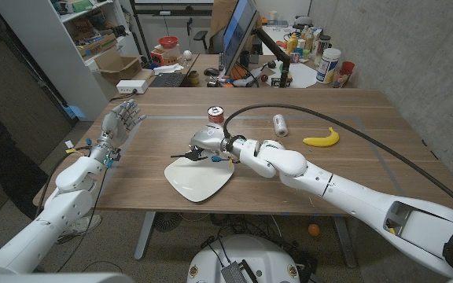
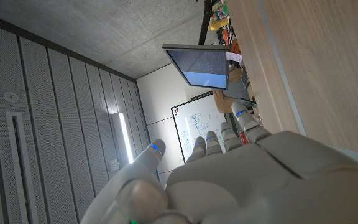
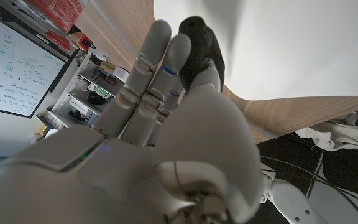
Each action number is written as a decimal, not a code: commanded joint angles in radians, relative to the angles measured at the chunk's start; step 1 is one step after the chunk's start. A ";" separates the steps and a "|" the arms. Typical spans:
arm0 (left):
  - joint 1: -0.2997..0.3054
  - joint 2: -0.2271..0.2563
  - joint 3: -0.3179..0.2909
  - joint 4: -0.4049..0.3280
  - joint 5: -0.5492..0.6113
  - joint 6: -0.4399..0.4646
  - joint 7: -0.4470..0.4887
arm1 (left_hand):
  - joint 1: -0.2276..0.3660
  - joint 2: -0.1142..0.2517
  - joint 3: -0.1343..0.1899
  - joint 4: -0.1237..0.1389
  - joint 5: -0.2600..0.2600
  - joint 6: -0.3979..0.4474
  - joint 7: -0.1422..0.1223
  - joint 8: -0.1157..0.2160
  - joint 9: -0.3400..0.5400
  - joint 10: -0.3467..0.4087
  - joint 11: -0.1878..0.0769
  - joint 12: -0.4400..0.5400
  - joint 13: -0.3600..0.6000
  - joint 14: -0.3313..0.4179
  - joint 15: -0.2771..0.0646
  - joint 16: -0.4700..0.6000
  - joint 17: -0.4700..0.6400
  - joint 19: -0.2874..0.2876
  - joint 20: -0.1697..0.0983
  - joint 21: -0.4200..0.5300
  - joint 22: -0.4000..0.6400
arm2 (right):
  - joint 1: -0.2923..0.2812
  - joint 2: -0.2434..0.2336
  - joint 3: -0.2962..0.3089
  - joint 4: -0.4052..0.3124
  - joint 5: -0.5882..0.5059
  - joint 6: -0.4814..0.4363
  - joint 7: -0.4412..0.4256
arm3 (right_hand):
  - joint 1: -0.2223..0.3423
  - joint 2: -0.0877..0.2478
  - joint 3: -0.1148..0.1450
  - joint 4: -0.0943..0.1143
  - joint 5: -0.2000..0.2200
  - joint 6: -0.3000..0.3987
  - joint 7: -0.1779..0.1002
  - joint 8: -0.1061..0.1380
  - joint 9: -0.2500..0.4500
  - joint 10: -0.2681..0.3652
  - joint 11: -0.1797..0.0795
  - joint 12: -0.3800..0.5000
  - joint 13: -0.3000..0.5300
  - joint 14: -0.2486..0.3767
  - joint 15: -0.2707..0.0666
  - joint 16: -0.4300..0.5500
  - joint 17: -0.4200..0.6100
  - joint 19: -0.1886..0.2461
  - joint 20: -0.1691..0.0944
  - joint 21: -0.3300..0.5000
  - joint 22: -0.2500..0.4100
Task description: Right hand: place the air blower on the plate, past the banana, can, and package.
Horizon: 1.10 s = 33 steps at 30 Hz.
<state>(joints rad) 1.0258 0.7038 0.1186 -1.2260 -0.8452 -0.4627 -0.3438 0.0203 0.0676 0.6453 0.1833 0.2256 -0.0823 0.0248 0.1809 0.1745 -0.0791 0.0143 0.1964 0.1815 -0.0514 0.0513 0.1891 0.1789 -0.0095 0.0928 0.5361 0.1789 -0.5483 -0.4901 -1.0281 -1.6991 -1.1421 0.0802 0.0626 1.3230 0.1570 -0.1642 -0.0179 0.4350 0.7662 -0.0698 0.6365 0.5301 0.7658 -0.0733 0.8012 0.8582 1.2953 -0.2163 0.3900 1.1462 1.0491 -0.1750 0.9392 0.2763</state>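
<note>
Wooden tabletop fills the centre of the head view, with shelving and a monitor in the upper background. One white plate (image 1: 197,179) lies at lower centre. The right hand (image 1: 208,140) sits at the plate's upper edge, fingers wrapped around one black air blower (image 3: 199,38), whose nozzle tip points toward frame left over the rim. The blower is therefore at the plate's edge, apparently not yet resting on it; the remaining move is a short lowering toward frame bottom. Upper centre holds one red can (image 1: 215,114); to its right lie one white package (image 1: 280,124) and one banana (image 1: 321,139). The left hand (image 1: 121,123), at left, is spread and empty, farther from the plate.
</note>
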 commanded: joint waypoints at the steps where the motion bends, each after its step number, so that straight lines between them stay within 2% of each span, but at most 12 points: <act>1: -0.024 -0.009 0.010 0.033 0.000 0.001 -0.012 | -0.006 0.107 -0.005 0.001 0.006 0.001 0.000 0.003 0.003 -0.004 0.003 0.003 0.003 -0.001 0.012 0.001 0.004 0.003 0.004 -0.003 0.006 | 0.026 0.004 -0.033 0.045 0.013 -0.011 0.009 | 0.006 0.002 -0.003 0.007 0.007 0.007 0.000 0.006 0.003 0.011 -0.004 -0.001 0.001 0.008 -0.003 -0.002 0.004 -0.007 -0.039 0.008 -0.001; 9: -0.040 -0.014 0.017 0.047 0.002 0.004 -0.017 | -0.006 0.107 -0.005 0.001 0.006 0.001 0.001 0.003 0.003 -0.004 0.001 0.003 0.003 -0.001 0.013 0.001 0.004 0.003 0.004 -0.004 0.006 | 0.033 -0.004 -0.046 0.062 0.023 -0.010 0.019 | 0.007 0.002 -0.005 0.011 0.007 0.007 0.000 0.008 0.001 0.011 -0.004 -0.002 0.005 0.009 -0.002 -0.004 0.006 -0.010 -0.039 0.017 -0.007; 17: -0.048 -0.016 0.023 0.051 0.007 0.004 -0.016 | -0.006 0.107 -0.005 0.001 0.006 0.001 0.002 0.003 0.003 -0.003 0.002 0.003 0.003 -0.001 0.012 0.001 0.004 0.004 0.003 -0.005 0.006 | 0.035 -0.013 -0.050 0.048 0.018 -0.029 0.058 | 0.008 0.004 -0.005 0.015 0.005 0.004 -0.004 0.010 0.001 0.011 -0.007 -0.008 0.000 0.010 -0.003 -0.006 0.008 -0.014 -0.040 0.026 -0.014; 20: -0.047 -0.016 0.023 0.047 0.008 0.005 -0.012 | -0.006 0.107 -0.005 0.002 0.006 0.001 0.002 0.003 0.003 -0.003 0.001 0.003 0.003 -0.001 0.012 0.001 0.004 0.004 0.004 -0.006 0.006 | 0.036 -0.017 -0.051 0.042 0.019 -0.033 0.079 | 0.007 0.005 -0.006 0.017 0.003 0.000 -0.003 0.009 0.000 0.005 0.000 -0.015 -0.005 0.007 -0.003 -0.011 0.005 -0.016 -0.039 0.030 -0.016; 23: -0.044 -0.014 0.023 0.042 0.008 0.005 -0.010 | -0.006 0.107 -0.005 0.002 0.006 0.000 0.002 0.003 0.003 -0.003 0.002 0.003 0.003 -0.001 0.012 0.001 0.004 0.004 0.004 -0.006 0.006 | 0.034 -0.020 -0.051 0.032 0.022 -0.039 0.104 | -0.006 0.003 -0.012 0.028 0.000 -0.012 -0.006 0.005 -0.002 -0.002 -0.006 -0.023 -0.012 -0.002 0.000 -0.021 0.000 -0.021 -0.037 0.034 -0.022; 24: -0.043 -0.014 0.022 0.040 0.007 0.005 -0.009 | -0.006 0.107 -0.005 0.002 0.006 0.000 0.002 0.003 0.003 -0.004 0.002 0.003 0.003 -0.001 0.012 0.001 0.004 0.004 0.004 -0.006 0.006 | 0.034 -0.022 -0.051 0.029 0.022 -0.040 0.112 | -0.018 0.002 -0.017 0.036 -0.003 -0.015 -0.004 0.004 -0.003 -0.003 0.000 -0.027 -0.019 -0.003 0.003 -0.023 0.000 -0.022 -0.036 0.036 -0.024; 27: -0.040 -0.014 0.022 0.037 0.007 0.005 -0.007 | -0.006 0.107 -0.005 0.002 0.006 0.000 0.001 0.003 0.003 -0.004 0.001 0.003 0.003 -0.001 0.013 0.001 0.004 0.004 0.005 -0.007 0.006 | 0.034 -0.026 -0.052 0.020 0.022 -0.039 0.130 | -0.027 -0.003 -0.023 0.043 -0.006 -0.020 -0.003 0.001 -0.005 -0.010 0.003 -0.031 -0.022 -0.006 0.001 -0.028 -0.002 -0.023 -0.037 0.039 -0.029; 32: -0.036 -0.012 0.021 0.028 0.007 0.004 -0.005 | -0.006 0.107 -0.005 0.002 0.006 0.000 0.001 0.003 0.003 -0.003 0.001 0.003 0.003 0.000 0.013 0.002 0.004 0.004 0.004 -0.007 0.006 | 0.032 -0.031 -0.051 0.003 0.016 -0.040 0.151 | -0.063 -0.019 -0.047 0.064 -0.017 -0.040 -0.002 -0.007 -0.012 -0.021 0.005 -0.039 -0.032 -0.009 0.002 -0.038 -0.003 -0.022 -0.035 0.047 -0.042; 33: -0.035 -0.012 0.021 0.027 0.007 0.004 -0.003 | -0.006 0.107 -0.005 0.002 0.006 0.000 0.001 0.003 0.003 -0.003 0.001 0.004 0.003 0.000 0.013 0.002 0.004 0.004 0.005 -0.007 0.006 | 0.032 -0.032 -0.051 0.001 0.016 -0.040 0.156 | -0.079 -0.033 -0.061 0.072 -0.021 -0.042 -0.001 -0.010 -0.015 -0.023 0.004 -0.040 -0.035 -0.014 0.002 -0.043 -0.003 -0.024 -0.035 0.048 -0.047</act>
<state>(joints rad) 0.9839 0.6901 0.1393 -1.1848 -0.8395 -0.4589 -0.3538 0.0203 0.0676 0.6453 0.1833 0.2256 -0.0822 0.0248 0.1809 0.1745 -0.0792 0.0143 0.1964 0.1816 -0.0514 0.0513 0.1891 0.1789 -0.0095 0.0928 0.5322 0.1788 -0.5150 -0.5107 -1.0770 -1.6721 -1.1224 0.0458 0.1628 1.2671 0.1383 -0.2066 0.0423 0.4204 0.7355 -0.0715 0.6350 0.5171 0.7480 -0.0695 0.7664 0.8290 1.2915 -0.2125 0.3535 1.1431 1.0313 -0.1715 0.9816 0.2342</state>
